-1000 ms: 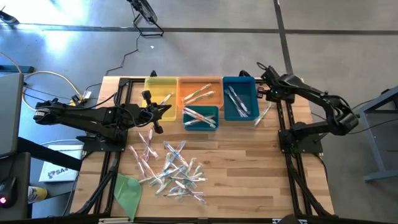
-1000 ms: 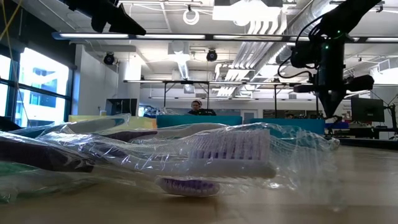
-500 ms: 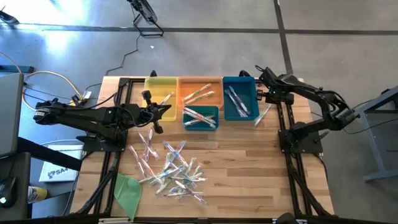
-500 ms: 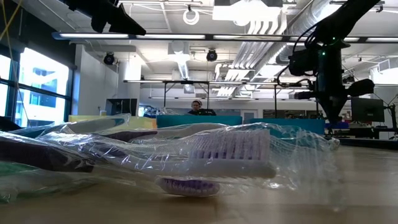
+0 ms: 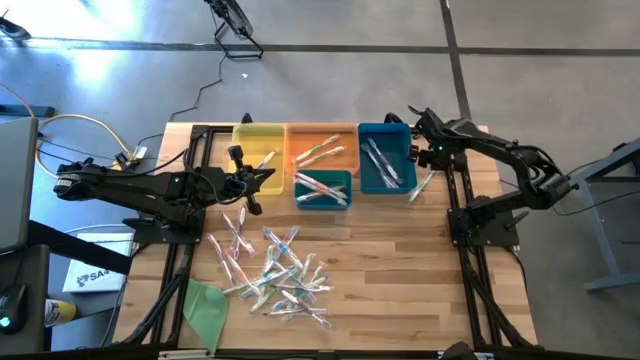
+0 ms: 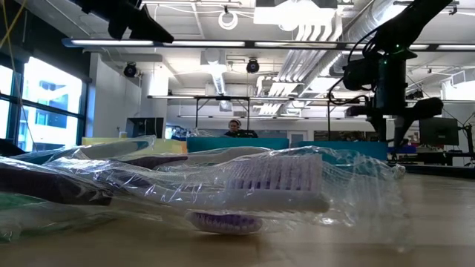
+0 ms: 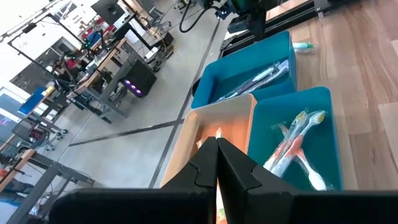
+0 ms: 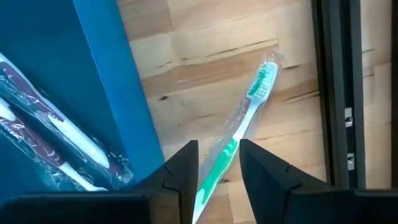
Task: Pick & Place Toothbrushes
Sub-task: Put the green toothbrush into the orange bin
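A green toothbrush [image 8: 239, 134] lies on the table [image 5: 400, 270] just outside the dark teal bin [image 5: 386, 157], not in it. My right tool [image 8: 218, 163] hangs over it with fingers now parted, having been together a moment ago; I judge it dropped short and needs regrasping. Many toothbrushes [image 5: 275, 268] remain piled mid-table. My left tool [image 5: 243, 181], fingers together, waits by the yellow bin [image 5: 258, 143].

Readable text: almost none

The only lettering in sight is on a white sheet or box [image 5: 88, 277] lying on the floor beside the wooden table's [image 5: 400, 280] left edge in the high view; dark letters that may read "SA" show, the rest too small to tell. No label, brand or number can be read anywhere else.
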Robot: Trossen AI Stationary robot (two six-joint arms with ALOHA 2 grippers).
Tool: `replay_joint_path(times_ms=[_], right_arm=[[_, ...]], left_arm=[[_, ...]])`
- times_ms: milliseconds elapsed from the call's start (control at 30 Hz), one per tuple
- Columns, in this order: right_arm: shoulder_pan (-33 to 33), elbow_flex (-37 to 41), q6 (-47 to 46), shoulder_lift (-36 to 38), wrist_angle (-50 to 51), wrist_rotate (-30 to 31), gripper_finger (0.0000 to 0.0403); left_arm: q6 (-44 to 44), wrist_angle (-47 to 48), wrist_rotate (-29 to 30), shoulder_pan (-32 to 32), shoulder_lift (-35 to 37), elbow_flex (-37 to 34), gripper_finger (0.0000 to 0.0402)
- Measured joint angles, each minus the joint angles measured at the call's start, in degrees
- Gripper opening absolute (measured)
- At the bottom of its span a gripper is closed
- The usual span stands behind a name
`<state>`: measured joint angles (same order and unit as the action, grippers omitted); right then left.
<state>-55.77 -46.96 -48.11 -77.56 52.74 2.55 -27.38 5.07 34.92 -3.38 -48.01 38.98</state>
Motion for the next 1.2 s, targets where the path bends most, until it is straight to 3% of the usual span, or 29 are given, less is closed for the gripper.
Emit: replay_joint_path(times_ms=[167, 267, 567, 867, 1200], right_arm=[[0.05, 0.0, -0.09, 0.0, 1.93, -1.43, 0.0116], [0.82, 0.0, -0.13, -0.01, 2.53, 2.22, 0.0109], [4.92, 0.0, -2.88, 0.0, -1.48, 12.54, 0.0008], [9.65, 3.22, -6.24, 0.02, -3.52, 15.49, 0.0002], [12.83, 12.92, -10.85, 0.03, -16.82, 13.2, 0.0002]], left_arm=[[0.02, 1.72, 0.01, 0.0, 0.0, 0.0, 0.0], [0.17, 1.9, 0.0, 0.0, 0.02, 0.0, 0.0], [0.2, 2.0, 0.01, -0.01, 0.02, 0.0, 0.0], [0.22, 2.0, 0.0, 0.0, 0.01, 0.0, 0.0], [0.66, 2.0, 0.0, -0.02, 0.02, 0.0, 0.0]])
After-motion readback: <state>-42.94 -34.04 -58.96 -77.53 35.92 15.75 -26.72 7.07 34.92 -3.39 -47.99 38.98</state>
